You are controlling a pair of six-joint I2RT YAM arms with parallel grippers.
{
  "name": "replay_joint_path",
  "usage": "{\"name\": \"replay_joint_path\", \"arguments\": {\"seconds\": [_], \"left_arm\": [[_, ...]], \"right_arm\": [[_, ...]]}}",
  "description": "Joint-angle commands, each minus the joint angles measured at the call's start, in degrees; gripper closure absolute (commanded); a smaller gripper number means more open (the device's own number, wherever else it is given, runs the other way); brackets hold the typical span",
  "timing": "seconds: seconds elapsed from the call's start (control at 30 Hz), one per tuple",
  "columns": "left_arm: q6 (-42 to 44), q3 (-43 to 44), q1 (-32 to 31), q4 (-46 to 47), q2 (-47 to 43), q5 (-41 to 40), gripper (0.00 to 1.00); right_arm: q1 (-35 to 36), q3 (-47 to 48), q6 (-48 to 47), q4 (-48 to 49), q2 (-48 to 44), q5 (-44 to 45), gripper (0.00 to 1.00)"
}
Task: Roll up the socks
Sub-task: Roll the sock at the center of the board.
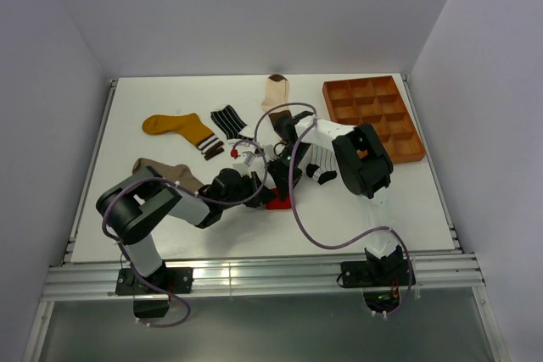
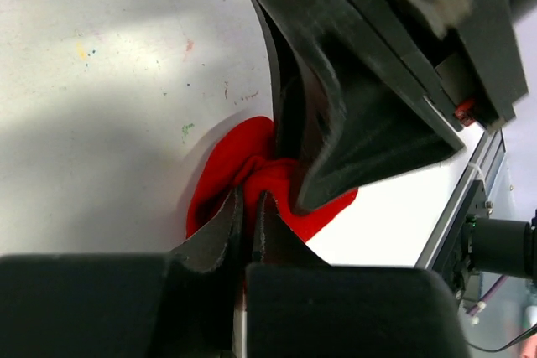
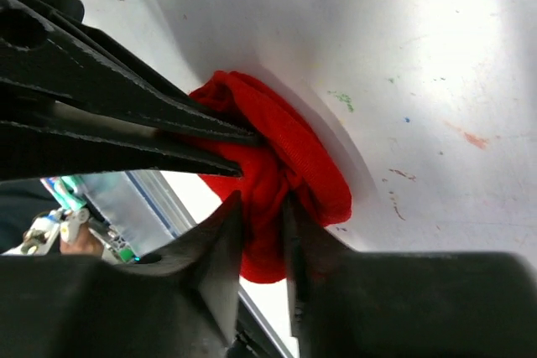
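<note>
Right wrist view: the crumpled red fabric sock (image 3: 289, 153) lies directly ahead of the right gripper (image 3: 262, 211), with a fold of it nipped between that gripper's almost closed fingers. From the opposite side the left gripper (image 2: 248, 207) is clamped on another fold, so both tips meet at the wad and neither arm is nearer. The sock is too bunched to show a clear long axis. It rests on the white worktop (image 3: 419, 56) beneath both tips.
</note>
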Motion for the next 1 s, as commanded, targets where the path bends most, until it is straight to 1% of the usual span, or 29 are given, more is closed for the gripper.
{"name": "replay_joint_path", "arguments": {"seconds": [0.0, 0.07, 0.1, 0.2, 0.3, 0.33, 0.4, 0.53, 0.57, 0.6, 0.63, 0.67, 0.7, 0.77, 0.8, 0.83, 0.87, 0.9, 0.97], "left_arm": [[0.36, 0.61, -0.41, -21.62, 3.73, 0.09, 1.00], [0.27, 2.63, -0.32, -26.80, 4.43, 0.17, 1.00], [0.09, 3.51, -0.23, -28.13, 4.43, 0.35, 1.00], [0.53, 4.57, 0.03, -32.44, 4.52, 1.31, 1.00], [1.59, 7.20, 0.29, -37.18, 5.04, 2.45, 1.00], [1.76, 7.73, 0.38, -38.15, 5.31, 2.72, 1.00], [2.29, 8.87, 0.47, -40.62, 5.66, 3.42, 1.00], [3.26, 10.19, 1.78, -44.13, 6.36, 5.09, 1.00], [3.61, 10.37, 2.22, -44.92, 6.62, 5.79, 1.00], [3.70, 10.63, 3.10, -45.45, 6.80, 7.62, 1.00], [4.22, 10.90, 3.54, -46.24, 7.15, 8.43, 1.00], [4.66, 11.25, 3.89, -47.03, 7.24, 8.87, 1.00], [5.10, 12.03, 4.51, -48.52, 7.24, 9.66, 1.00], [6.33, 12.83, 4.77, -51.51, 7.15, 10.10, 1.00], [6.59, 13.62, 5.21, -53.35, 7.15, 10.45, 1.00], [7.29, 13.97, 5.39, -54.50, 7.24, 11.06, 1.00], [7.74, 14.85, 5.57, -55.29, 7.33, 11.42, 1.00], [8.00, 15.11, 5.91, -56.00, 7.50, 11.94, 1.00], [8.70, 15.99, 6.36, -57.93, 8.12, 13.09, 1.00]], "right_arm": [[-0.37, -2.24, -2.80, 9.52, 0.37, 8.30, 0.67], [-0.55, -3.21, -2.63, 10.49, -1.30, 8.31, 0.60], [-0.99, -4.00, -2.54, 11.36, -3.48, 8.05, 0.55], [-2.65, -4.97, -2.28, 12.34, -6.75, 5.76, 0.47], [-6.17, -5.50, -2.10, 12.87, -11.23, 1.02, 0.46], [-8.09, -5.85, -1.58, 13.30, -14.03, 0.14, 0.46], [-10.12, -7.33, -0.96, 15.67, -17.11, -1.71, 0.45], [-14.69, -11.90, -1.48, 20.51, -24.58, -1.63, 0.45], [-15.48, -13.39, -2.27, 23.04, -28.52, -0.32, 0.46], [-15.58, -17.50, -4.54, 24.72, -30.73, 0.48, 0.46], [-15.41, -19.98, -5.87, 26.56, -33.62, 1.18, 0.45], [-14.88, -22.61, -7.01, 30.23, -38.53, 2.06, 0.44], [-14.27, -27.42, -9.46, 32.18, -41.27, 4.76, 0.44], [-12.08, -31.67, -12.37, 35.87, -45.50, 7.50, 0.43], [-8.93, -35.43, -15.34, 36.85, -49.35, 10.13, 0.43], [-6.99, -37.56, -16.59, 37.99, -51.04, 11.81, 0.43], [-3.14, -41.49, -17.65, 40.53, -52.80, 13.04, 0.42], [-1.19, -43.36, -19.83, 41.68, -55.34, 15.40, 0.41], [2.68, -47.84, -20.82, 45.63, -57.29, 17.61, 0.39]]}}
